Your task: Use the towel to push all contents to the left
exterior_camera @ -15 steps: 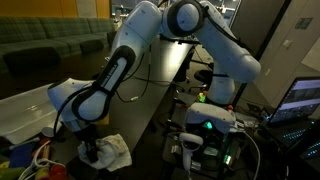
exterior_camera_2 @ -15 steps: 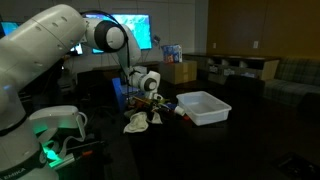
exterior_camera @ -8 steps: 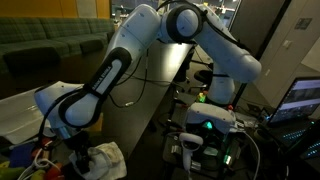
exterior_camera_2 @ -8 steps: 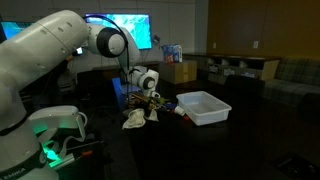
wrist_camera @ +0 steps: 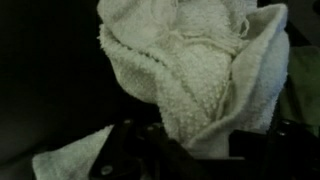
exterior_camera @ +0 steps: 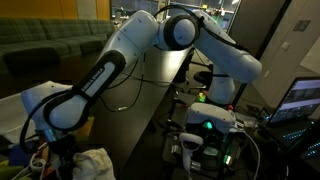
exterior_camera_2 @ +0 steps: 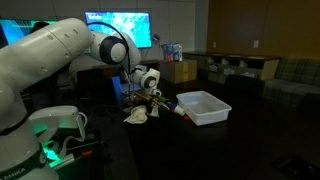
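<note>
The white wrinkly towel (wrist_camera: 190,70) fills the wrist view, bunched up between the dark fingers at the bottom edge. My gripper (wrist_camera: 190,150) is shut on the towel. In both exterior views the towel (exterior_camera: 95,164) (exterior_camera_2: 137,116) lies on the dark table under the lowered wrist. The colourful contents (exterior_camera_2: 160,106) lie right beside the cloth, between it and the white bin (exterior_camera_2: 203,106). A few coloured pieces of the contents (exterior_camera: 20,158) also show at the frame's bottom left corner, mostly hidden by the arm.
The white bin stands on the table just past the toys. A control box with a green light (exterior_camera: 205,125) and a laptop screen (exterior_camera: 305,100) sit off the table's side. A bright monitor (exterior_camera_2: 118,25) and boxes (exterior_camera_2: 180,70) stand behind.
The arm has swung further along the table, dragging the towel with it beside the toy pile. The gripper has stayed shut.
</note>
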Controlling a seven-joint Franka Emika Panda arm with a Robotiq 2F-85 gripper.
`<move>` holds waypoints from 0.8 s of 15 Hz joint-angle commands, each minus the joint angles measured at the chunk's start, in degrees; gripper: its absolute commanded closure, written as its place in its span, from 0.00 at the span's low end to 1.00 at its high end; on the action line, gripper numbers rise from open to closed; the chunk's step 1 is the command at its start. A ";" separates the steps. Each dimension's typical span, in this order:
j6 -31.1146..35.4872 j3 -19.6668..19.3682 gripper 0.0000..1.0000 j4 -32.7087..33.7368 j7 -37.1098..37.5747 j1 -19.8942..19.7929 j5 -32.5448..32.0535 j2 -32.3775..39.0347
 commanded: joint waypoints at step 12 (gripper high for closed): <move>3.13 -1.81 0.99 6.32 1.47 -0.31 2.51 0.09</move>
